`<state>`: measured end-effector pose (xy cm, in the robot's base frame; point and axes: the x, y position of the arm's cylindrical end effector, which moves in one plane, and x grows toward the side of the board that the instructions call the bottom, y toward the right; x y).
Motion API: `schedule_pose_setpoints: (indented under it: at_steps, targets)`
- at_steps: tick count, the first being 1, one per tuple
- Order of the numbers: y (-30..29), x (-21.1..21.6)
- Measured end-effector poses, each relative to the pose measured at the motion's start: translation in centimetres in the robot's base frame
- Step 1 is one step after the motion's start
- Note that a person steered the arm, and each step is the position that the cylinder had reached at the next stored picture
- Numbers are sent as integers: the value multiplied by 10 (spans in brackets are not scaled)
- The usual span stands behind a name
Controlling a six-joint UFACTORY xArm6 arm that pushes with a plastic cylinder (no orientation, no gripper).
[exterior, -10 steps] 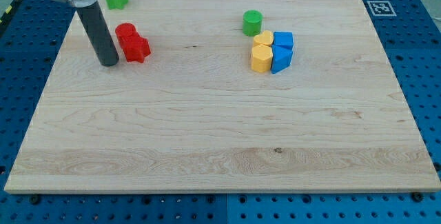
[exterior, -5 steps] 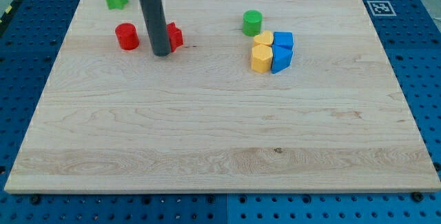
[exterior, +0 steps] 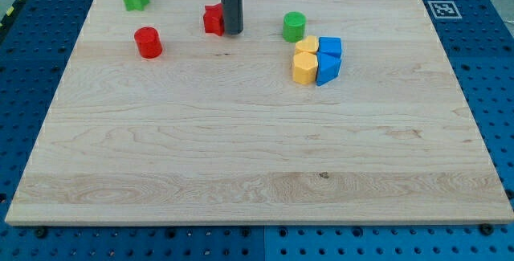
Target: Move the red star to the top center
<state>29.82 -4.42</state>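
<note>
You've got my tip (exterior: pixel 233 31) touching the red star (exterior: pixel 213 20), just on its right side in the view; the rod hides part of it. No jaws here, just a bare rod, nothing to open or close. The star sits near the top edge of the board (exterior: pixel 241 148), a bit left of centre, so the job looks nearly done: a short nudge right is left. Red cylinder (exterior: pixel 148 42) lies well left, green cylinder (exterior: pixel 294 26) to the right.
</note>
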Motion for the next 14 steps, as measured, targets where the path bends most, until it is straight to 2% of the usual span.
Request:
schedule_pose_setpoints:
  at_steps: [2,4,6,8,10,12,14]
  targets:
    - [-8,50]
    - [-53,15]
    - [-49,-6]
    - [0,-12]
    - [-1,-33]
    - [-48,-34]
    - [-43,-63]
